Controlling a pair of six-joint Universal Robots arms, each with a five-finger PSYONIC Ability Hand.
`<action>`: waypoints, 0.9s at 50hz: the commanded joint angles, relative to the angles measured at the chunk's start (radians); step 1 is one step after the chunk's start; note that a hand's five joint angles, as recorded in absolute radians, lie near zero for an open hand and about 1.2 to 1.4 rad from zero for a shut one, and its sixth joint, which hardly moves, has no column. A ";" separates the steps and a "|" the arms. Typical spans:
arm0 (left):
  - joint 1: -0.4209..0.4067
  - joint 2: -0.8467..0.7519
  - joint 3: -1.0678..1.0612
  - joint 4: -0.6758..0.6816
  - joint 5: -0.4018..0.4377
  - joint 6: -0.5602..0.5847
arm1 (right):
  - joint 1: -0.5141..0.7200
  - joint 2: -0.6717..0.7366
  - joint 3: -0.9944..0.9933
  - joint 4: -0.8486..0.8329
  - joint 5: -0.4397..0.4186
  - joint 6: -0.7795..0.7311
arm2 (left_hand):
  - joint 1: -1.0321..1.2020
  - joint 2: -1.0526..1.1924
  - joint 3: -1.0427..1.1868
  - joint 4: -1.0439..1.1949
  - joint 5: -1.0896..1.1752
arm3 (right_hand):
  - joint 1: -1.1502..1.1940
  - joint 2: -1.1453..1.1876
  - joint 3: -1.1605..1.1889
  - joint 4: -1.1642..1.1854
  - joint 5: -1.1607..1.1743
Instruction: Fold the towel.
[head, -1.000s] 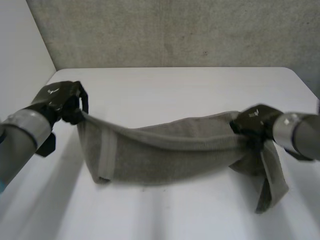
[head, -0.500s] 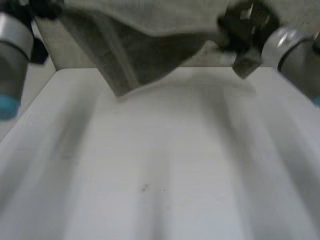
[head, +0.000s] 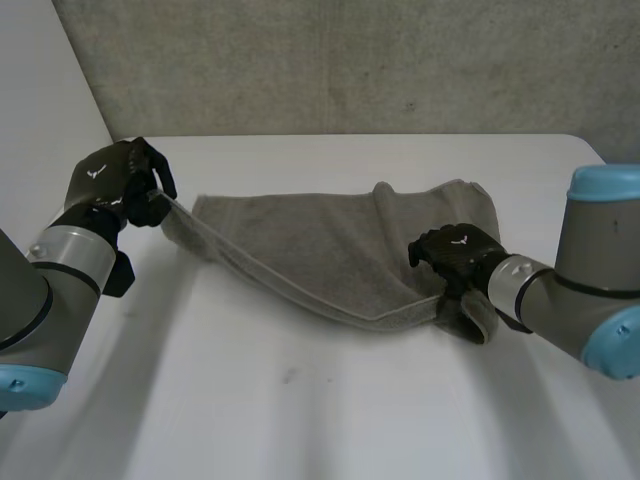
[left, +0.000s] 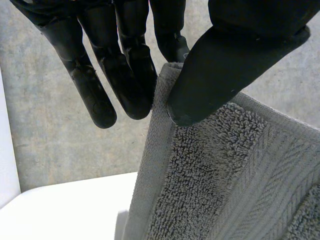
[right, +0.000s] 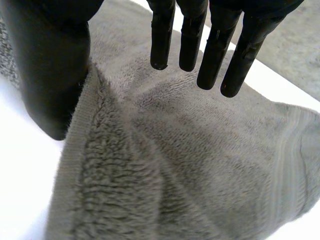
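Currently the towel (head: 320, 235) is lying across the middle of the tabletop (head: 300, 410). Its far part is resting on the surface, while its near edge is hanging in a raised line between the two arms. The left robot hand (head: 120, 185) is pinching the towel's left corner between its thumb (left: 220, 75) and straight fingers (left: 127, 75), holding it well above the surface. The right robot hand (head: 455, 255) is sitting at the near right corner, where a short tail of cloth is drooping beneath it. It is not gripping but merely resting there, open. By my reading, the laying-out step is finishing and the first fold is coming up. That move is calling for both near corners travelling together towards the far edge, with the hem staying taut so the layers are lining up.
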 joint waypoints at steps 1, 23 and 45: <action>0.013 0.007 0.002 -0.001 0.000 -0.002 | -0.006 -0.067 0.152 -0.103 0.027 0.136 | 0.199 0.178 0.179 0.178 0.194 | -0.054 -0.062 -0.055 -0.059 -0.019; 0.044 0.006 -0.009 -0.003 0.001 -0.002 | -0.176 -0.197 0.440 -0.313 0.090 0.238 | 0.199 0.178 0.179 0.178 0.194 | 0.263 0.255 0.262 0.258 0.298; 0.040 0.107 -0.020 -0.046 0.009 0.000 | -0.186 -0.493 0.302 -0.183 0.085 0.018 | 0.199 0.178 0.179 0.178 0.194 | 0.937 0.930 0.936 0.933 0.972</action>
